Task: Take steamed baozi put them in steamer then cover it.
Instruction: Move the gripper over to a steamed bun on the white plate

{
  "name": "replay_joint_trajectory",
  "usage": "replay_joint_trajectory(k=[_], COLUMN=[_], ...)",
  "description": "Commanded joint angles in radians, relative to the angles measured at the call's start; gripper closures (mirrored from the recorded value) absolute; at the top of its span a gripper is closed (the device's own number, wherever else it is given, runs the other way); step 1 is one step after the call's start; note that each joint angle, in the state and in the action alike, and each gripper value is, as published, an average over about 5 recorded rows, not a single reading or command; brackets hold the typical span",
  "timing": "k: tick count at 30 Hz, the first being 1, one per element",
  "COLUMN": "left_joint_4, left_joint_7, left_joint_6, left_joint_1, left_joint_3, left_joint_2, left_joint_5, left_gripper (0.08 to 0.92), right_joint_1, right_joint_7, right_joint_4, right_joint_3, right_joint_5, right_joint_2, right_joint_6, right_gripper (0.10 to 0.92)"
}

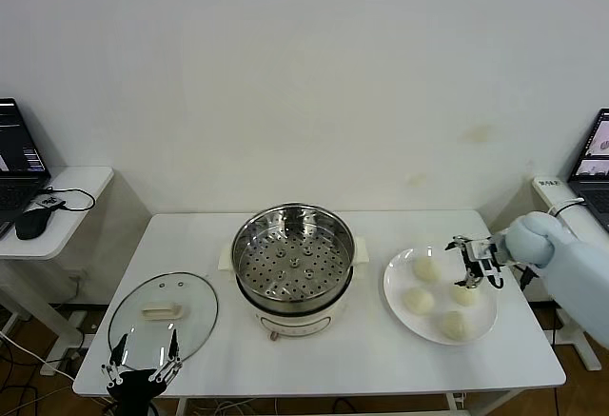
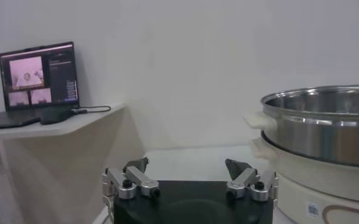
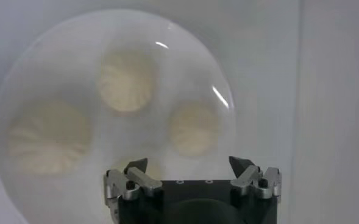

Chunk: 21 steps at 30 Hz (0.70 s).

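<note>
Several cream-white baozi (image 1: pixel 419 299) lie on a white plate (image 1: pixel 395 281) at the table's right. My right gripper (image 1: pixel 476 266) hovers over the plate's far right side, open and holding nothing. In the right wrist view three baozi (image 3: pixel 126 79) lie ahead of the open right gripper (image 3: pixel 188 165) on the plate (image 3: pixel 57 67). The steel steamer (image 1: pixel 293 264) stands uncovered in the middle of the table, its perforated tray bare. The glass cover (image 1: pixel 163 313) lies flat at the left. My left gripper (image 1: pixel 143 359) waits open at the cover's near edge, by the table's front left corner.
A side desk (image 1: pixel 71 211) at the left carries a laptop (image 2: pixel 39 79) and a mouse (image 1: pixel 31 224). Another laptop (image 1: pixel 595 164) stands at the far right. In the left wrist view the steamer (image 2: pixel 325 122) rises beyond the open left gripper (image 2: pixel 187 165).
</note>
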Motion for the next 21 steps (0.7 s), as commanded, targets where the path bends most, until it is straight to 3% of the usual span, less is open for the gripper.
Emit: replay_joint_trajectory(k=[1,15,21], left_joint_4=[0.004,0.016,0.016], left_joint_7=[-0.001,-0.002,-0.002], left_joint_6=[-0.013,-0.018,-0.018], left_joint_1=[0.001,-0.009,-0.009], left_joint_3=[-0.013,-0.021,-0.02], left_joint_2=[0.001,0.001,0.001], left_joint_5=[-0.003,-0.003,-0.004], left_gripper=[0.177,0.177,0.177], right_joint_1=[0.078,0.086,0.085], right_joint_7=[-0.019,-0.007,-0.015], right_joint_4=[-0.155,-0.257,-0.267], right_joint_3=[-0.092,-0.089,-0.094], right_joint_5=[-0.01,-0.057,-0.063], right_joint_2=[0.132,0.202,0.213], right_joint_6=[0.006,0.004,0.002], right_gripper=[0.202,0.203,0.262])
